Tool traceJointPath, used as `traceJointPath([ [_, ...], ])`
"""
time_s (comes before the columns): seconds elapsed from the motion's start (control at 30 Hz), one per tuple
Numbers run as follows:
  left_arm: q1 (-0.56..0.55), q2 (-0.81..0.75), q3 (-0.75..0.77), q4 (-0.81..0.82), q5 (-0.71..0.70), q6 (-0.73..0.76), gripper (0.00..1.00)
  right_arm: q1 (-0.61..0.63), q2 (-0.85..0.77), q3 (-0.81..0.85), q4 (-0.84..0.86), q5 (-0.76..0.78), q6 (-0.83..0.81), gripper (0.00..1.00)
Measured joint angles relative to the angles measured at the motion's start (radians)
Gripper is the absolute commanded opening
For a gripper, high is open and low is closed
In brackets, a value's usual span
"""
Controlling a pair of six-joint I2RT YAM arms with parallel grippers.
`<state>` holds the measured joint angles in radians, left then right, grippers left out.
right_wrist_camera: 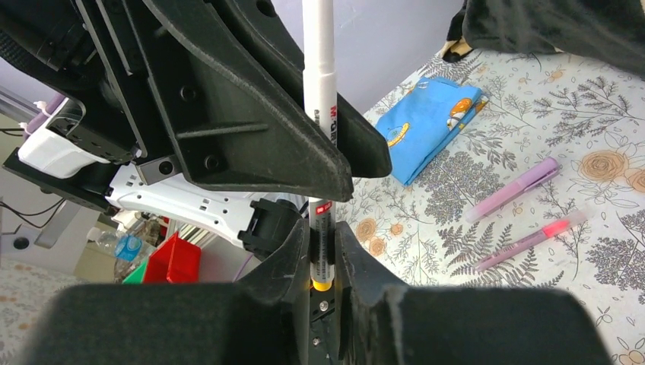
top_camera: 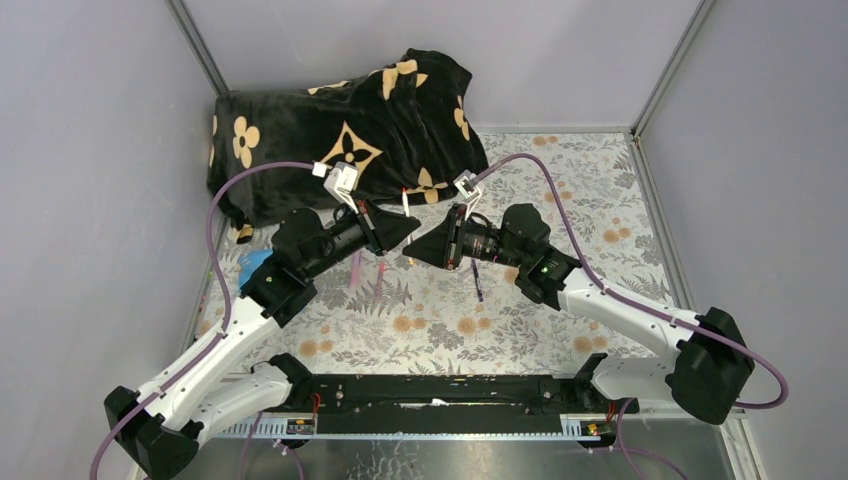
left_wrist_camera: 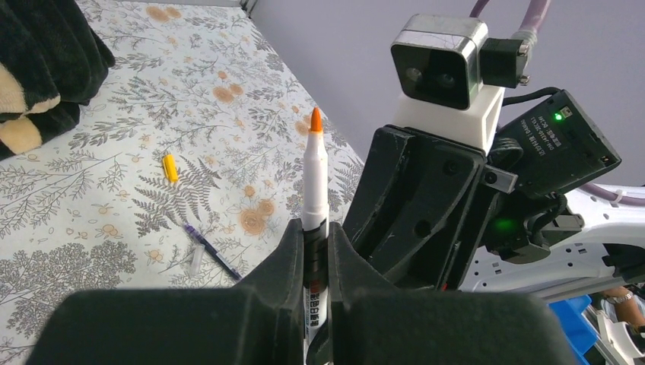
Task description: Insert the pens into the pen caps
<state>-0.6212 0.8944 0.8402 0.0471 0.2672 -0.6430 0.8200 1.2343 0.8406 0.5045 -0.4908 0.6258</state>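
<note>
Top external view, read left to right. At the left edge of the counter (top_camera: pixel 600 190) lies the blue folded cloth (top_camera: pixel 252 266). Above mid-counter the left fingers (top_camera: pixel 398 228) and right fingers (top_camera: pixel 428 248) meet nose to nose. They share 1 white pen (left_wrist_camera: pixel 314 182), which is off the surface.

Left wrist view: the left fingers are clamped narrow on the barrel. The orange tip stands bare above them, so this pen is uncapped.

Right wrist view: the right fingers sit narrow on the tail end of the same pen, touching both sides as far as I can see.

On the counter:
- A lilac pen (right_wrist_camera: pixel 513 188) and a pink pen (right_wrist_camera: pixel 532 236) lie side by side near the cloth. I cannot tell whether either wears a cap.
- The yellow cap (left_wrist_camera: pixel 170 167) lies alone on its side, with no pen in it.
- Near it lies the dark blue pen (left_wrist_camera: pixel 214 252), with a small pale tube (left_wrist_camera: pixel 196 260) just beside it. The tube may be a cap, but it is too small to say.

Judgement: the step in hand is a 2-handed regrip of the white pen, which has no cap on it. The next move calls for 1 arm to let go and fetch the yellow cap. Its open end must then be brought square in line with the tip. I see no tray or box; the caps are the only receptacles.
</note>
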Motion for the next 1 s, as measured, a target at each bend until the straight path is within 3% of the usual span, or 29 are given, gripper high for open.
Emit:
traceJointPath([
  [0.27, 0.0, -0.003, -0.004, 0.0, -0.004, -0.004, 0.37, 0.001, 0.0, 0.006, -0.003, 0.0, -0.003, 0.0],
  [0.4, 0.0, -0.003, -0.009, 0.005, -0.005, -0.003, 0.41, 0.004, 0.002, 0.036, -0.016, -0.005, -0.005, 0.0],
  [0.5, 0.0, -0.002, -0.009, 0.006, -0.005, -0.003, 0.35, 0.004, 0.01, 0.052, -0.021, -0.011, -0.008, 0.0],
  [0.7, -0.003, -0.002, -0.009, 0.006, 0.005, -0.003, 0.14, 0.004, 0.023, 0.056, -0.026, -0.016, -0.008, 0.01],
  [0.8, -0.006, -0.001, -0.01, 0.005, 0.005, -0.006, 0.08, 0.004, 0.026, 0.056, -0.026, -0.018, -0.013, 0.13],
  [0.9, -0.006, 0.0, -0.009, -0.001, 0.002, -0.005, 0.02, 0.004, 0.025, 0.058, -0.039, -0.014, -0.022, 0.34],
  [1.0, -0.006, 0.005, -0.004, -0.025, -0.025, 0.011, 0.01, 0.005, 0.009, 0.061, -0.103, 0.003, -0.058, 0.41],
])
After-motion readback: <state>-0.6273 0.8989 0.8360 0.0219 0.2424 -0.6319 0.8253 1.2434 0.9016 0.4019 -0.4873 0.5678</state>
